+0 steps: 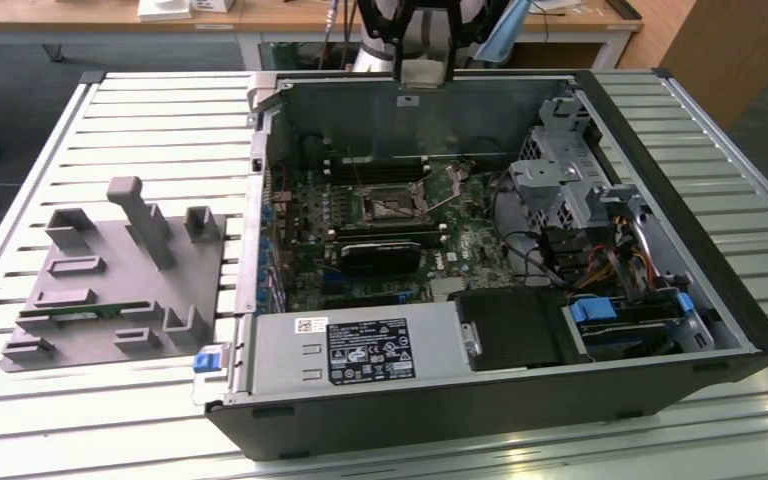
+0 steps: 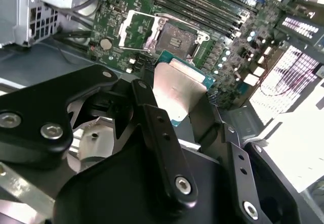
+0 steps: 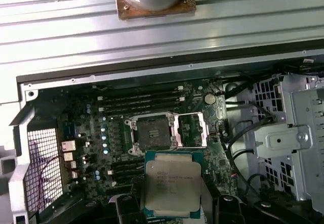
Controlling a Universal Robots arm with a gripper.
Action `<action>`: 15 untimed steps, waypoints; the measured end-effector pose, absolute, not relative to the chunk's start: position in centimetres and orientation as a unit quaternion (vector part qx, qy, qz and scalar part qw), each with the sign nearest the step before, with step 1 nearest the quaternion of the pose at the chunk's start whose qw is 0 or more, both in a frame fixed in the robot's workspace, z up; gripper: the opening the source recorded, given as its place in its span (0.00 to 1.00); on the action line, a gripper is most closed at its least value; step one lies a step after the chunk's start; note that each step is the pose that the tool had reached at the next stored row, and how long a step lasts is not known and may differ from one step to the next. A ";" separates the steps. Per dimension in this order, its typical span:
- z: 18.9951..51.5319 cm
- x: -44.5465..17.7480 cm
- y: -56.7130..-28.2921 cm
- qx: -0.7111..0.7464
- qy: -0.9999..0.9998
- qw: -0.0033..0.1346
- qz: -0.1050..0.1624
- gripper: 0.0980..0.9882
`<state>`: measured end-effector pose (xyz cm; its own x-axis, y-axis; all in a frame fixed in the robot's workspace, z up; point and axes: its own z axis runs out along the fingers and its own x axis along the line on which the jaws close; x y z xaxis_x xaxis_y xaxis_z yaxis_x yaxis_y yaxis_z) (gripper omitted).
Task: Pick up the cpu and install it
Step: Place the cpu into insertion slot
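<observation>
The cpu [image 3: 172, 183] is a flat square chip with a silvery top plate and a green rim. My gripper [image 3: 172, 206] is shut on it, with a black finger on each side [image 2: 159, 133]. In the second wrist view the cpu [image 2: 178, 90] hangs above the motherboard, a short way from the socket [image 2: 174, 37]. That socket [image 3: 152, 133] is bare and its metal load plate [image 3: 191, 130] is folded open beside it. In the exterior view my gripper [image 1: 424, 80] hovers with the cpu [image 1: 424, 70] over the far wall of the open computer case [image 1: 491, 420], beyond the socket [image 1: 391, 205].
Memory slots [image 3: 136, 102] lie beside the socket. A black block [image 1: 384, 255] sits on the board nearer than the socket. The drive cage [image 1: 571, 180] and cables fill the case at the exterior view's right, the power supply [image 1: 357, 350] its front. A grey fixture [image 1: 104, 280] stands on the slatted table [image 1: 157, 110].
</observation>
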<state>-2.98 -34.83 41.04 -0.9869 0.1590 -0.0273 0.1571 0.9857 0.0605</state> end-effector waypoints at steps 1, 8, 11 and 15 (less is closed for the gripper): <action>41.0 -3.0 -34.8 0.085 0.996 0.016 0.029 0.48; 41.0 -3.0 -34.8 0.125 0.992 0.017 0.028 0.48; 40.9 -3.0 -34.8 0.140 0.990 0.018 0.028 0.48; 40.9 -3.0 -34.8 0.160 0.987 0.018 0.028 0.48</action>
<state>-2.98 -34.83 40.89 -0.9481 0.3169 -0.0272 0.3148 0.9472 0.0605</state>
